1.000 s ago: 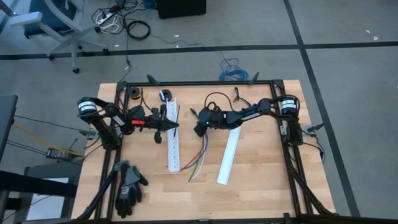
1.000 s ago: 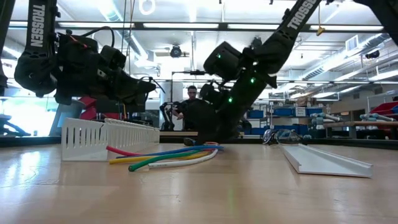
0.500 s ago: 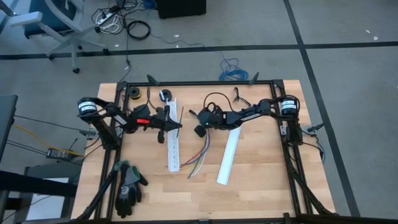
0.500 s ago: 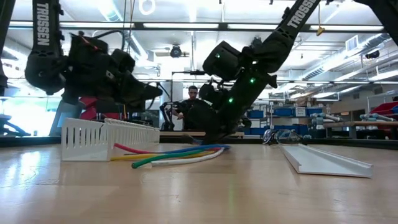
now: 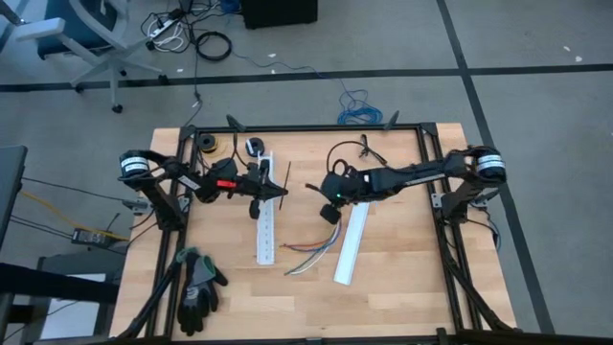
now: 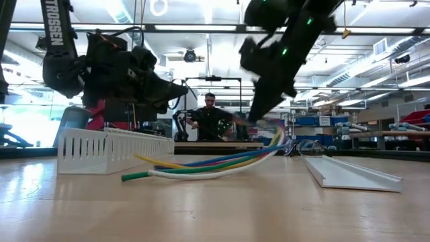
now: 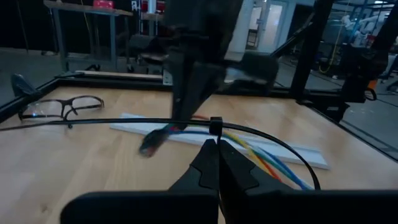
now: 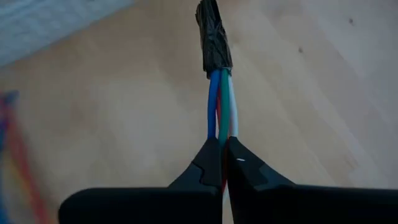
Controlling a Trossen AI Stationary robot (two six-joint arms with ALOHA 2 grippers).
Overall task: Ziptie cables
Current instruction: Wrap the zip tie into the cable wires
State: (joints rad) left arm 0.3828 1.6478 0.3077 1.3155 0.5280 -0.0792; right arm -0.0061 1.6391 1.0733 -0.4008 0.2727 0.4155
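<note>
Your right gripper (image 8: 222,146) has clenched the cables (image 5: 311,251) and raised one end.
A second ago they lay flat — now their far ends trail on the table (image 5: 402,259); left gripper (image 7: 217,149) clamped on a looped ziptie (image 7: 273,134).

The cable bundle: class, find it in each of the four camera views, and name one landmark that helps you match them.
High view: cables fan across the table centre, one end lifted by the right gripper.
Low view: cables trail on the table, rising right to that gripper.
Left wrist view: cables beyond the zip tie loop.
Right wrist view: cables clamped, taped end outward.
Shared landmark: the flat white strip beside them.
</note>
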